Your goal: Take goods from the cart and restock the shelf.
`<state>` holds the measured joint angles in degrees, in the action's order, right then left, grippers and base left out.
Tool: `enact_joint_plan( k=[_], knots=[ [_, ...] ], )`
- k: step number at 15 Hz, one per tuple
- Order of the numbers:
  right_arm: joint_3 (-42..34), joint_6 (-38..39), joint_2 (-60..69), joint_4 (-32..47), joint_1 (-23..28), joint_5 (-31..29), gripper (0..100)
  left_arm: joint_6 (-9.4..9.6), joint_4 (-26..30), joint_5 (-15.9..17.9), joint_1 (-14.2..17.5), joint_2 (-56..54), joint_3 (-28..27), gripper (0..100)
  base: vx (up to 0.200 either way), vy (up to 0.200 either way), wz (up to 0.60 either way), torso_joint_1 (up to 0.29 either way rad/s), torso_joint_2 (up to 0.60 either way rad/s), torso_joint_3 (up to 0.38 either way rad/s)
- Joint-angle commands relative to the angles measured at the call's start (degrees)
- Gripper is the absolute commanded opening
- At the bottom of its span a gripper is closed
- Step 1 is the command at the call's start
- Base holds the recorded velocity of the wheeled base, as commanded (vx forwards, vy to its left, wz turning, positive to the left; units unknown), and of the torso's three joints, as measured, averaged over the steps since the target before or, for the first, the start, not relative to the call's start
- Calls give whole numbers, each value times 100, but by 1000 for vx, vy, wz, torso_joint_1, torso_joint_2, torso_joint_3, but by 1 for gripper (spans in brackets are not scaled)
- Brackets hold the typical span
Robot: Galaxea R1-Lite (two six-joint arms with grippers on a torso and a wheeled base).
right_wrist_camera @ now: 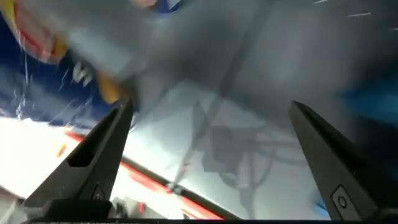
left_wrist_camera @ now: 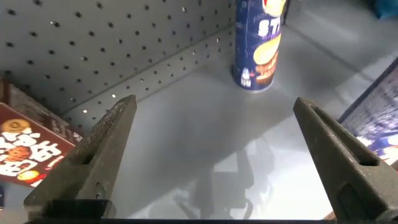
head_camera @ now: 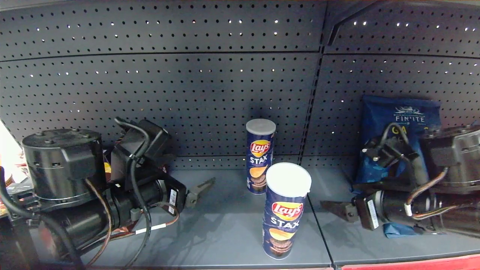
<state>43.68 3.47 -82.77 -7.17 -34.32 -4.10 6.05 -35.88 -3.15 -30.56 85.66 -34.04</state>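
I read the left end effector (left_wrist_camera: 214, 165) as spread to full width, its two dark fingers (left_wrist_camera: 102, 152) far apart with nothing between them. It sits low over the left part of the grey metal shelf (head_camera: 225, 228) and points toward the middle. The right end effector (right_wrist_camera: 211, 155) is likewise wide open and empty, low over the right part of the shelf and pointing inward. Between the two stand two dark blue cylindrical cans, both upright. The rear chip can (head_camera: 260, 157), with a grey lid, is close to the perforated dark grey back panel (head_camera: 187, 93). The front chip can (head_camera: 285, 212), with a white lid, stands nearer the shelf's front edge, slightly to the right. Both cans stand apart from the end effectors. A blue foil snack bag (head_camera: 397, 123) stands against the back panel behind the right arm. A brown-and-red carton (left_wrist_camera: 28, 146) rests beside the back panel at the left.
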Motion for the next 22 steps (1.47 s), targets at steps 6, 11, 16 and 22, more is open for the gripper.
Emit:
enact_joint_plan(
  k=[6, 11, 16, 22],
  knots=[
    [-518, 4, -424, -312, -418, 49, 100, 11, -7, -2, -2, 232, 29, 100, 0, 0, 0, 0, 0, 0],
    [-545, -5, -538, -558, -400, 14, 100, 11, -7, -2, 15, 214, 29, 100, 0, 0, 0, 0, 0, 0],
    [-492, -31, -723, -716, -383, 14, 100, 11, -7, -11, 24, 188, 117, 100, 0, 0, 0, 0, 0, 0],
    [-360, -31, -881, -777, -295, 14, 100, 11, -7, -11, 24, 108, 187, 100, 0, 0, 0, 0, 0, 0]
  ],
)
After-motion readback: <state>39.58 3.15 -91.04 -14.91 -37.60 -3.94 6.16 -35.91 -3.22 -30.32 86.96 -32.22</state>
